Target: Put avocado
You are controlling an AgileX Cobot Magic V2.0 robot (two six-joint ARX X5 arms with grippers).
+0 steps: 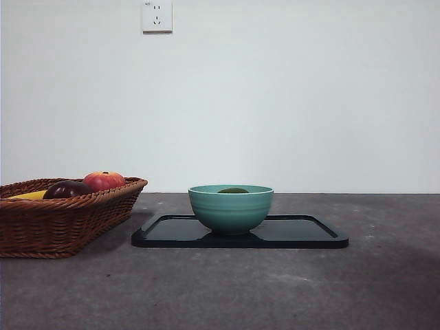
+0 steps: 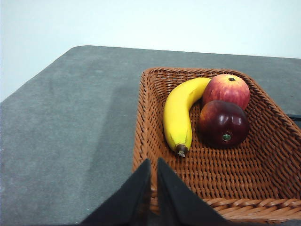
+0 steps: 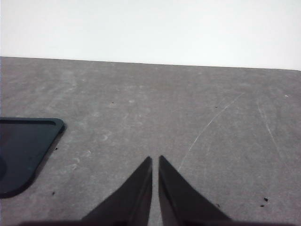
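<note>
The dark green avocado (image 1: 233, 190) lies inside the teal bowl (image 1: 231, 207); only its top shows above the rim. The bowl stands on a black tray (image 1: 302, 234) in the middle of the table. My left gripper (image 2: 154, 162) is shut and empty, above the near edge of the wicker basket (image 2: 155, 94). My right gripper (image 3: 155, 160) is shut and empty over bare table, beside a corner of the black tray (image 3: 28, 146). Neither arm shows in the front view.
The wicker basket (image 1: 62, 220) stands at the left and holds a banana (image 2: 181, 113), a red apple-like fruit (image 2: 227, 89) and a dark purple round fruit (image 2: 223, 123). A wall socket (image 1: 157, 15) is on the back wall.
</note>
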